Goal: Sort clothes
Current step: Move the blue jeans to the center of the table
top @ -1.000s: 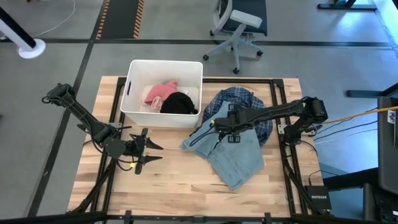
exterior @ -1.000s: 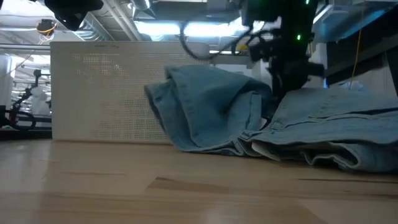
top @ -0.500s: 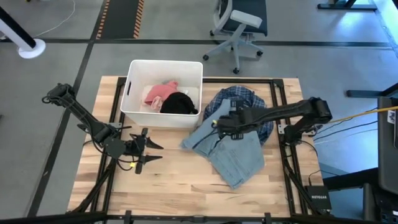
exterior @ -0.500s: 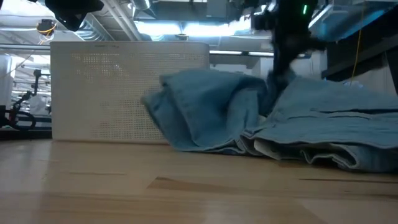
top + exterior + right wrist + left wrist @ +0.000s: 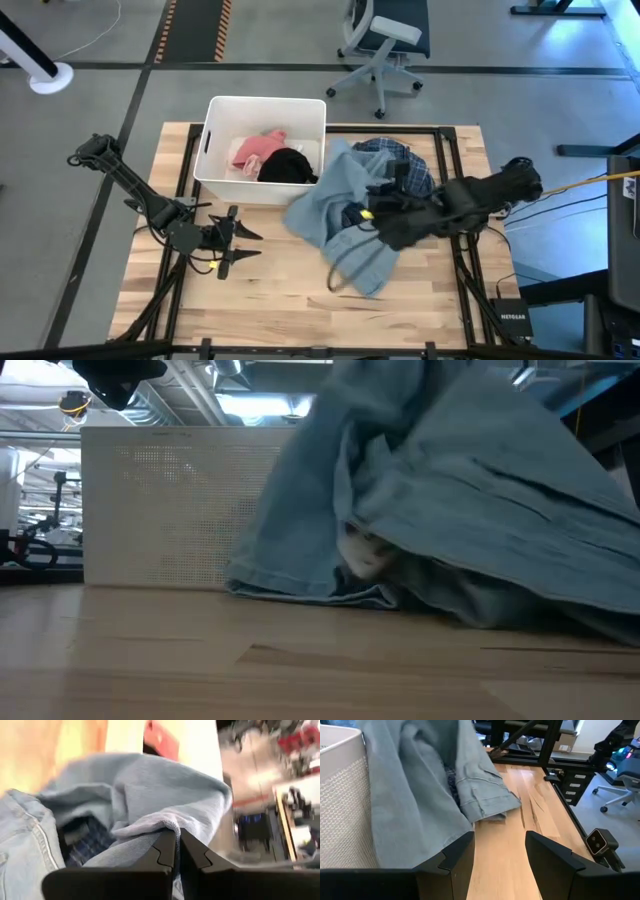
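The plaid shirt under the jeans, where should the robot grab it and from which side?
Probably the plaid shirt's exposed far edge, coming from above on the side away from the denim. That bunched part is bare; the rest lies under the denim pinched by the right gripper.

right claw (image 5: 176,851) pinched closed, left claw (image 5: 240,246) spread

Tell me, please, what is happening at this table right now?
The right end effector is shut on the light blue denim, lifting it off the table beside the white bin. A pink piece and a small black piece lie in the bin; the dark blue plaid shirt remains on the table. The left end effector waits open, near the front left.
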You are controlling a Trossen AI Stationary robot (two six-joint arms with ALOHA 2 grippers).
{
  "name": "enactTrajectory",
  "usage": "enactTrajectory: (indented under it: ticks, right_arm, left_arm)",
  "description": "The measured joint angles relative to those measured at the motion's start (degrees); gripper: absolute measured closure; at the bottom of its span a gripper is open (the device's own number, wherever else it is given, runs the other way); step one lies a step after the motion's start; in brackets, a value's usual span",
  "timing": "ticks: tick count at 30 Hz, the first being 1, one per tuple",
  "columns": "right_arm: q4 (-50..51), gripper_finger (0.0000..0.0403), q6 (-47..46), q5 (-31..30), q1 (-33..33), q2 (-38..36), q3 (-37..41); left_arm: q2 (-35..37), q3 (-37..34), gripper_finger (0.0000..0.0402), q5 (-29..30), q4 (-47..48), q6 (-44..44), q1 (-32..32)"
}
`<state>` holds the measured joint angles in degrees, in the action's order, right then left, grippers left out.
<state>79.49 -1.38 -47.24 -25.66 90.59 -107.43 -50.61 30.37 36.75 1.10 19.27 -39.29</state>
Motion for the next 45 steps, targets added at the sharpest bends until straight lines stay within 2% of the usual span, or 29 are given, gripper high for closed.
enactTrajectory:
  ticks: [7, 13, 22, 32, 37, 42, 45]
  right_arm:
    - [-3.4, 0.0391, 5.6, -5.3, -6.3, 0.0, -10.5]
    - [-18.3, 0.0391, 18.0, -6.5, -8.3, 0.0, -13.7]
    - [-42.7, 0.0391, 33.5, 0.4, -7.4, 4.7, -13.7]
    - [-62.0, 0.0391, 42.5, 9.5, -7.2, 13.0, -13.7]
    - [-60.0, 0.0391, 43.4, 10.9, -5.9, 17.8, -13.8]
    - [-50.3, 0.0379, 38.5, 10.9, -3.0, 23.9, -13.7]
    - [-43.8, 0.0364, 34.3, 13.4, -1.2, 27.3, -13.7]
  left_arm:
    - [0.0, 0.0, 0.0229, 0.0, 0.0, 0.0, 0.0]
    - [0.0, 0.0, 0.0229, 0.1, -0.1, -0.9, 0.0]
    - [1.2, 1.9, 0.0229, 0.5, -0.7, -4.4, -0.6]
    - [5.4, 2.2, 0.0229, 0.5, -0.4, -5.9, -3.0]
    - [6.4, 2.2, 0.0229, 0.5, 0.1, -4.8, -4.5]
    - [6.4, 2.2, 0.0229, 0.5, 0.1, -4.6, -5.8]
    - [6.4, 2.2, 0.0229, 0.5, -0.1, -4.5, -6.0]
